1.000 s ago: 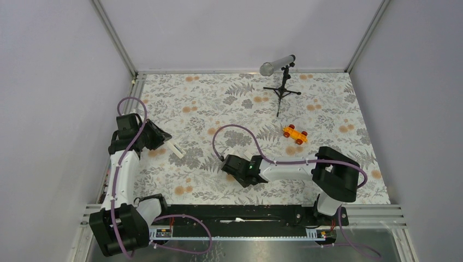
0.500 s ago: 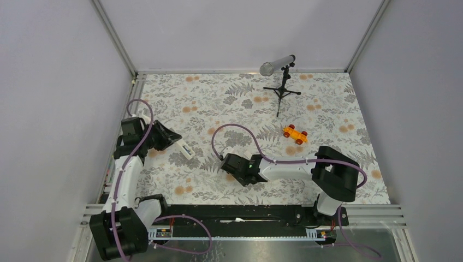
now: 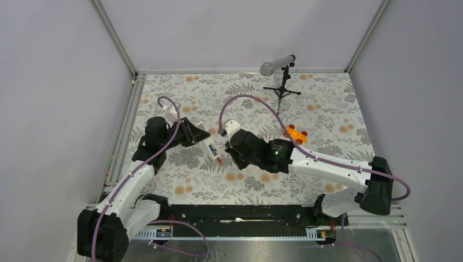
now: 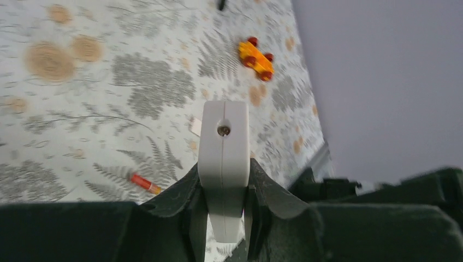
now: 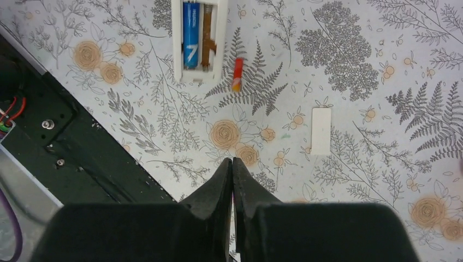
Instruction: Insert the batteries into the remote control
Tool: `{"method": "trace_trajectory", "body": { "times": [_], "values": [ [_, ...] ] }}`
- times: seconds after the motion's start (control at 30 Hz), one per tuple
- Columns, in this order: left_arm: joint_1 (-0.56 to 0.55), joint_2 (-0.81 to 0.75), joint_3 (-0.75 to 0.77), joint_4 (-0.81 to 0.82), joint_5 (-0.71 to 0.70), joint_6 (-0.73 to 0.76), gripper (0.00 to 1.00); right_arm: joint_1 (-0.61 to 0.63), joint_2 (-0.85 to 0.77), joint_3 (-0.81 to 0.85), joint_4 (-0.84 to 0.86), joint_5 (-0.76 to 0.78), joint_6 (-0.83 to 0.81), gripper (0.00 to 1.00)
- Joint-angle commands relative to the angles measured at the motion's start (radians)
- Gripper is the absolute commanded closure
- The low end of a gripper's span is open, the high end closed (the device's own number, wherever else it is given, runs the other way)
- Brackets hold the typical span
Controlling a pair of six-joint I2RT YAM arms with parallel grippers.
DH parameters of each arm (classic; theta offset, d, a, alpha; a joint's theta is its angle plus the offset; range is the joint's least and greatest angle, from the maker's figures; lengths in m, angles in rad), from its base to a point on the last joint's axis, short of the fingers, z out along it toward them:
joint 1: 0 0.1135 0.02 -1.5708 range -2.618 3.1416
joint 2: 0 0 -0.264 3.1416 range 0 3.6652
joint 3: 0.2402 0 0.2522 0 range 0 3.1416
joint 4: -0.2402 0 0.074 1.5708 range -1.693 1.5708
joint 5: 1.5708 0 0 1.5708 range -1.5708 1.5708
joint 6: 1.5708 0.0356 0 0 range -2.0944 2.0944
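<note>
1. The remote control (image 5: 176,43) lies back-up in the right wrist view, with its battery bay uncovered.
2. The blue battery (image 5: 190,34) sits in the left slot of that bay. The slot beside it (image 5: 208,38) holds no cell and shows only a brownish contact strip.
3. The red battery (image 5: 238,73) lies loose on the floral bench (image 3: 327,109), just beside the remote's long edge and outside the bay.
4. A small white cover piece (image 5: 321,131) lies flat on the bench, apart from both the remote and the red battery.
5. The left claw (image 4: 224,172) pinches the remote at one end. The left wrist view sees the white body end-on between the dark fingers (image 4: 188,185).
6. The right claw (image 5: 233,162) has its tips pressed together and carries nothing. It hangs over the bench, nearer the camera than the remote.
7. The right wrist view looks into the bay. The left wrist view shows just the remote's narrow side, so its contents are hidden there.
8. The left wrist view takes in an orange toy car (image 4: 255,59) farther off on the bench.
9. The overhead view alone shows a telescope on a stand (image 3: 277,64) at the far edge, and the right arm stretched in beside the remote.
</note>
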Motion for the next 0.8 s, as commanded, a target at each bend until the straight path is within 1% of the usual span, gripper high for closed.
{"method": "trace_trajectory", "body": {
  "times": [0.0,0.1,0.13,0.17,0.23,0.27,0.3,0.33,0.37,0.4,0.43,0.47,0.53,0.57,0.63,0.77],
  "values": [
    [-0.001,-0.005,0.009,-0.034,-0.283,-0.011,1.0,-0.014,0.062,-0.011,-0.071,0.028,0.008,0.86],
    [0.004,-0.044,0.062,-0.227,-0.619,-0.021,1.0,-0.019,0.086,-0.035,0.017,0.104,0.092,0.56],
    [0.008,-0.059,0.076,-0.286,-0.715,-0.038,1.0,-0.033,0.096,-0.039,0.06,0.103,0.117,0.48],
    [0.017,-0.076,0.086,-0.318,-0.769,-0.049,1.0,-0.063,0.113,-0.03,0.1,0.054,0.124,0.45],
    [0.042,-0.101,0.102,-0.344,-0.794,-0.042,1.0,-0.132,0.184,0.042,0.153,-0.055,0.133,0.45],
    [0.053,-0.109,0.116,-0.361,-0.812,-0.04,1.0,-0.161,0.233,0.098,0.144,-0.087,0.131,0.44],
    [0.06,-0.116,0.129,-0.383,-0.829,-0.035,1.0,-0.182,0.284,0.161,0.135,-0.115,0.095,0.43],
    [0.07,-0.116,0.139,-0.398,-0.841,-0.029,1.0,-0.184,0.358,0.211,0.137,-0.123,0.036,0.4],
    [0.079,-0.114,0.147,-0.41,-0.843,-0.022,1.0,-0.184,0.392,0.262,0.141,-0.112,-0.021,0.33],
    [0.088,-0.11,0.152,-0.42,-0.84,-0.017,1.0,-0.185,0.47,0.308,0.142,-0.084,-0.066,0.25],
    [0.098,-0.107,0.156,-0.429,-0.831,-0.012,1.0,-0.186,0.531,0.356,0.126,-0.069,-0.109,0.2],
    [0.106,-0.104,0.158,-0.438,-0.822,-0.008,1.0,-0.187,0.586,0.418,0.082,-0.048,-0.149,0.18],
    [0.119,-0.109,0.159,-0.449,-0.806,0.0,1.0,-0.189,0.672,0.515,0.005,-0.029,-0.19,0.16],
    [0.122,-0.115,0.157,-0.45,-0.802,0.006,1.0,-0.189,0.691,0.534,-0.012,-0.027,-0.199,0.18],
    [0.133,-0.124,0.156,-0.45,-0.8,0.016,1.0,-0.189,0.695,0.537,-0.016,-0.036,-0.197,0.31],
    [0.152,-0.127,0.153,-0.441,-0.776,0.029,1.0,-0.189,0.707,0.526,-0.022,-0.108,-0.205,0.47]
  ]
}}
